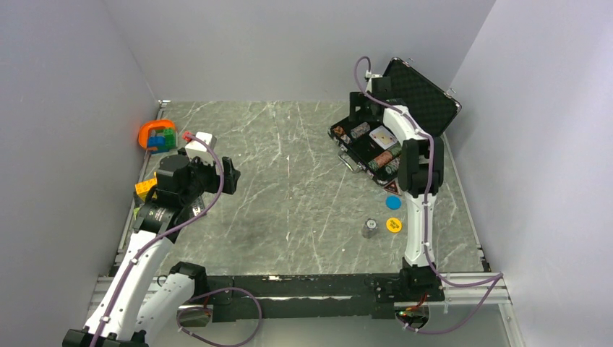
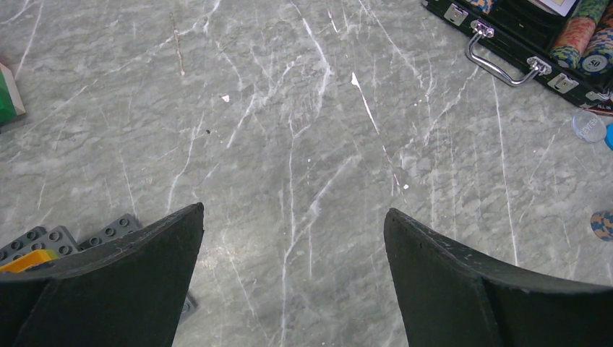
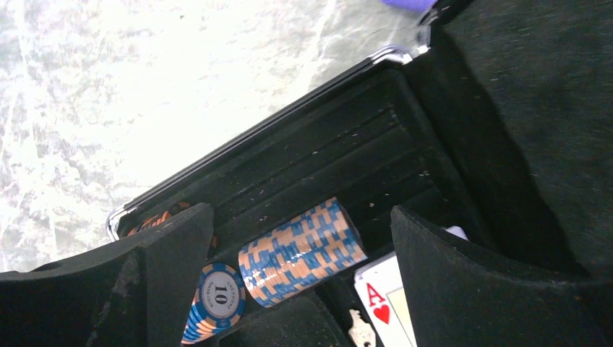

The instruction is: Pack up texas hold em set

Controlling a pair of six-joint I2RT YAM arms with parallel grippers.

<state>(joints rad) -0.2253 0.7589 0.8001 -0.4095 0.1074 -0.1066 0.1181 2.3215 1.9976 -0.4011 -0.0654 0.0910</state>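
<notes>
The black briefcase (image 1: 423, 97) lies open at the back right, lid propped up. It holds chip stacks (image 1: 383, 159) and the card deck (image 1: 382, 136). My right gripper (image 1: 359, 116) hovers open over the case's far end. In its wrist view the gripper (image 3: 300, 208) has a blue-and-orange chip stack (image 3: 300, 249) lying in a foam slot between the fingers, untouched. A "10" stack (image 3: 215, 296) and an ace card (image 3: 383, 300) lie beside it. A blue disc (image 1: 392, 202), a yellow disc (image 1: 393, 225) and a small chip stack (image 1: 370, 228) lie on the table. My left gripper (image 1: 233, 176) is open and empty.
An orange ring with coloured blocks (image 1: 157, 135) sits at the far left by the wall, with a yellow block (image 1: 144, 186) near it. In the left wrist view the open gripper (image 2: 293, 213) faces bare marble; the case handle (image 2: 504, 61) is top right and a grey studded plate (image 2: 43, 238) bottom left.
</notes>
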